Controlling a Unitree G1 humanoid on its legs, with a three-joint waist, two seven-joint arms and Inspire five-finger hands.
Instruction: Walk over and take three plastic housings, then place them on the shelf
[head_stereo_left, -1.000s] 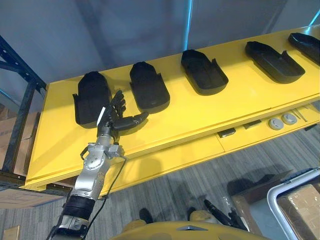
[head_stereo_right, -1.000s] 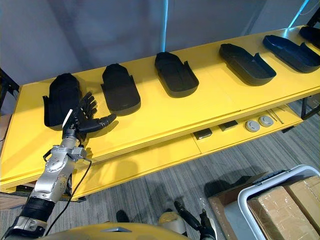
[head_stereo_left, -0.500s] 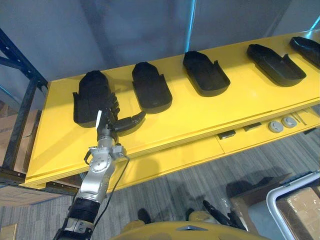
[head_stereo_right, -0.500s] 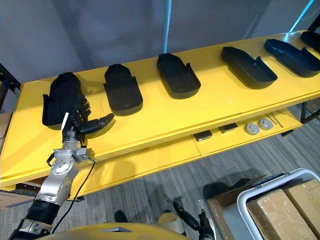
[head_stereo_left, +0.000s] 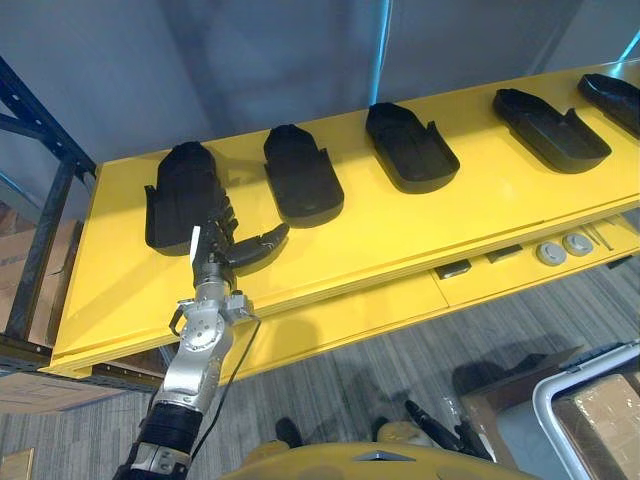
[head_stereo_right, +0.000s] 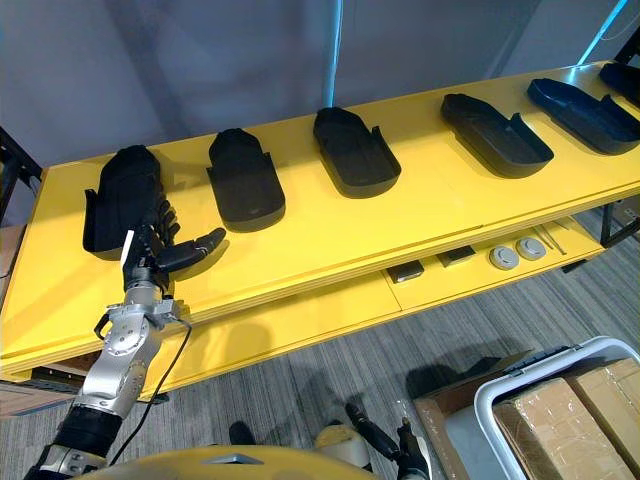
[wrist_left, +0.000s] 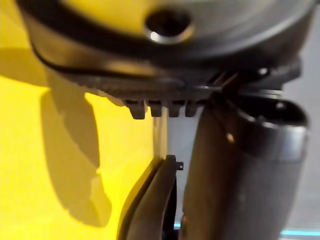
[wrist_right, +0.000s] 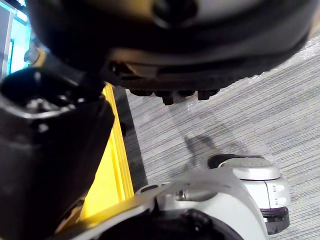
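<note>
Nearest the robot, at 5 o'clock in the left eye view, the right hand (head_stereo_left: 437, 424) hangs above grey ribbed carpet (head_stereo_left: 400, 350); whether it is spread or closed cannot be told. At 4 o'clock a white-rimmed bin (head_stereo_right: 560, 352) holds brown cardboard boxes (head_stereo_right: 570, 420).

At 8 o'clock the left hand (head_stereo_left: 226, 240) reaches over the front of a smooth yellow board (head_stereo_left: 380, 230). Its fingers are straight and fanned apart, overlapping the near right edge of the leftmost housing (head_stereo_left: 183, 195). The thumb juts toward 3 o'clock over bare yellow. Contact with the housing cannot be confirmed.

Under the board's front lip, a lower yellow ledge (head_stereo_left: 500, 275) carries two grey round discs (head_stereo_left: 563, 244) and a small dark block (head_stereo_left: 455, 267).

Six matte black plastic housings lie in a row along the board, each elongated with one rounded end, and well apart from each other. The leftmost and the second housing (head_stereo_left: 300, 176) lie hollow side up, with raised side walls. The third housing (head_stereo_left: 410, 146), fourth housing (head_stereo_left: 551, 128) and fifth housing (head_stereo_left: 612, 98) lie hollow side up, with raised walls around shallow cavities.

At 9 o'clock stands a blue steel rack post (head_stereo_left: 42, 200).
</note>
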